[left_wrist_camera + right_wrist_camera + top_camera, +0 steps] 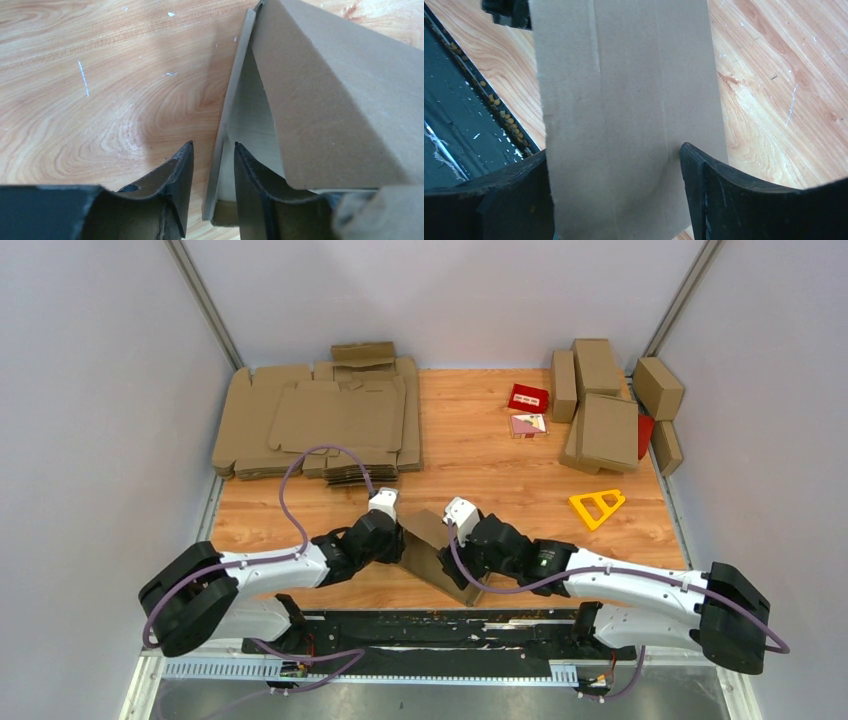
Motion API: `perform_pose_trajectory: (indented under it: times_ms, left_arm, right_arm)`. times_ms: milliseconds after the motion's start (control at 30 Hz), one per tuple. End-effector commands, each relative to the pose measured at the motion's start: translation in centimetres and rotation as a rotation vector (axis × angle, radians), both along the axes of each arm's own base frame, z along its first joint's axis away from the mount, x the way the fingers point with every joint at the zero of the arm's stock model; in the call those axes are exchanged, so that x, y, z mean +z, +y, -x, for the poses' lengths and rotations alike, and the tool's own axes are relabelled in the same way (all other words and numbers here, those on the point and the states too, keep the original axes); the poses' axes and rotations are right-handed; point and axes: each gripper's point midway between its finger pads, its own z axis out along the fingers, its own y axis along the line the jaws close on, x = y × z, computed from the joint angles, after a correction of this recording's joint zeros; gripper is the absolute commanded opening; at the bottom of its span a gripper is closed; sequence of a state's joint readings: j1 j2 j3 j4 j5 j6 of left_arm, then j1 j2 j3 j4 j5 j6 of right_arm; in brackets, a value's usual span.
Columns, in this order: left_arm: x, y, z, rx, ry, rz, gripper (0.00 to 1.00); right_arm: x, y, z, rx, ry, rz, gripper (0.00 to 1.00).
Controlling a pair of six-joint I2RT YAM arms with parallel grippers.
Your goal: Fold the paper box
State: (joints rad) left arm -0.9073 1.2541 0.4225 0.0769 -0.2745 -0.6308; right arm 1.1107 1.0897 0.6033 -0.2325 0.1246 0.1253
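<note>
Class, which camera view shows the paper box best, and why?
Top external: the paper box appears nearly whole, between the two arms. Left wrist shows only a wall edge and sloping panel; right wrist only one flat panel.

Paper box (437, 552) blocks left hand (213, 145) from right hand (613, 151).

We see the paper box (432, 552), plain brown corrugated card, unprinted and only partly folded. It stands on the wooden table (500, 480) close to the front edge, about the middle. From the left wrist one thin wall stands on edge with a broad panel sloping beside it; from the right wrist we see a flat, creased panel
</note>
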Motion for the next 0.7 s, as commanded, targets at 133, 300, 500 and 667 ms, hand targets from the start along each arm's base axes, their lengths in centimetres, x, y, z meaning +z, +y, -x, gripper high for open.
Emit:
perform_pose_trajectory:
  times_ms: [133, 300, 500, 667]
  left_arm:
    - [3.9, 2.1, 1.5, -0.011, 0.032, -0.056, 0.66]
    - [5.5, 4.1, 3.2, -0.007, 0.067, -0.083, 0.90]
    - [9.0, 5.9, 3.8, 0.023, 0.030, -0.074, 0.97]
    - [12.2, 6.9, 2.7, 0.050, -0.049, -0.047, 1.00]
  right_arm:
    - [-1.2, -0.2, -0.1, -0.014, -0.005, 0.017, 0.80]
    - [-1.6, 0.1, 0.0, -0.006, 0.003, 0.016, 0.80]
    - [-2.6, 0.2, 0.4, 0.003, 0.033, 0.031, 0.81]
    - [-3.5, 0.3, 1.1, 0.026, 0.072, 0.040, 0.86]
